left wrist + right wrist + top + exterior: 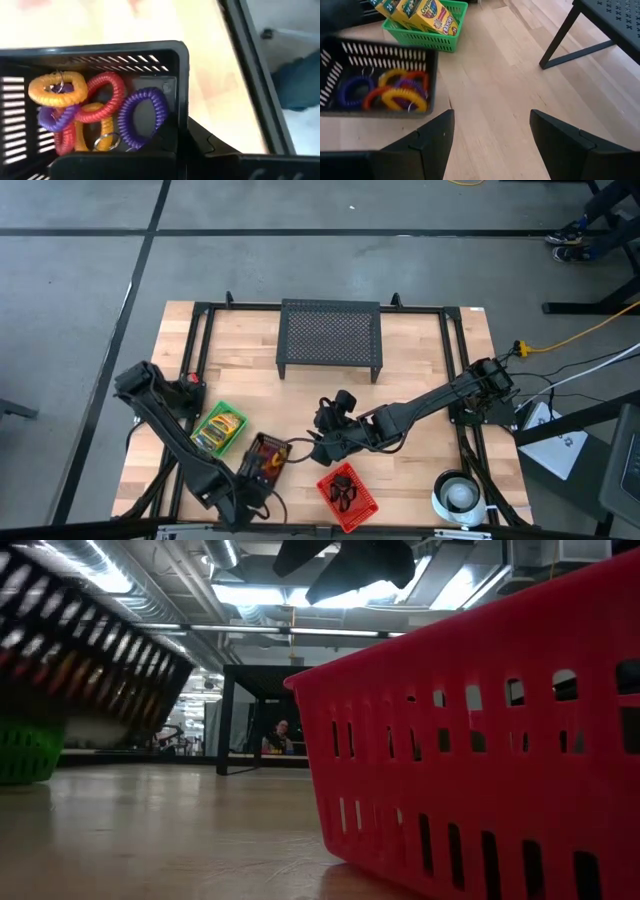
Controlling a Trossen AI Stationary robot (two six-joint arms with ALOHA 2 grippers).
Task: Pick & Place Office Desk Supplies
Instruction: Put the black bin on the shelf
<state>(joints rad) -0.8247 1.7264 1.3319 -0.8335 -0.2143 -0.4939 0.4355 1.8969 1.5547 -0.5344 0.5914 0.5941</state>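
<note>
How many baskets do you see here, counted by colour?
green basket: 1
black basket: 1
red basket: 1
Total: 3

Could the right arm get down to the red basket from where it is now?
Probably yes. The right end effector hangs open above bare table just beside the red basket, with nothing between them. The left end effector is occupied at the black basket, off to the side.
</note>
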